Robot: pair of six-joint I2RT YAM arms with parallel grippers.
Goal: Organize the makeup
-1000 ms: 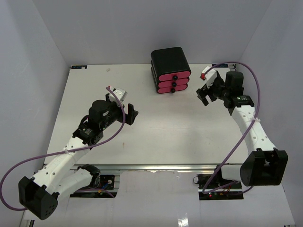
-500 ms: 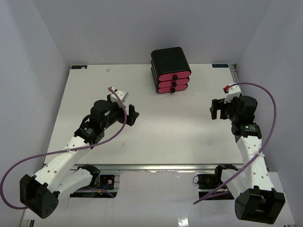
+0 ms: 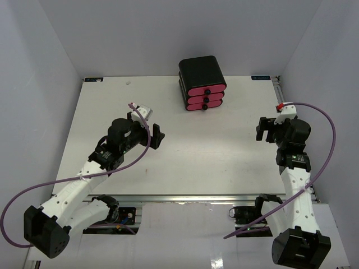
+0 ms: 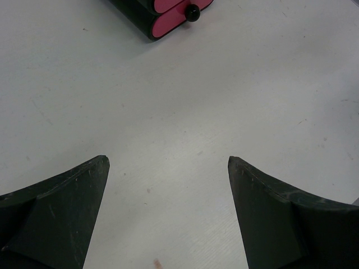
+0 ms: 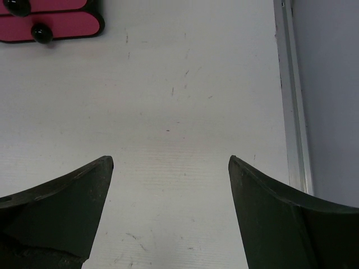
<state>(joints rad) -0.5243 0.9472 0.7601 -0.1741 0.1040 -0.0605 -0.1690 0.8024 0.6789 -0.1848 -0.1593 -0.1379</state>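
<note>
The right gripper (image 3: 261, 128) is withdrawing from the drawer box (image 3: 202, 73) toward the right edge of the table (image 3: 213, 159), fingers spread and empty. The left gripper (image 3: 158, 135) is hovering, also released. No makeup is showing. All drawers (image 3: 197, 98) are sitting shut, so the task is probably finishing.

The setup was a plain white table (image 3: 196, 162) boxed in by pale lavender-grey walls: a back wall (image 3: 185, 33), a left wall (image 3: 28, 101) and a right wall (image 3: 334, 61). Lighting was soft and even, barely any shadows. A black box (image 3: 201, 70) with three pink drawers sat near the far edge, middle-ish. The tabletop had small scuffs and specks up close, and a metal rail (image 5: 291, 112) ran along its right edge.
</note>
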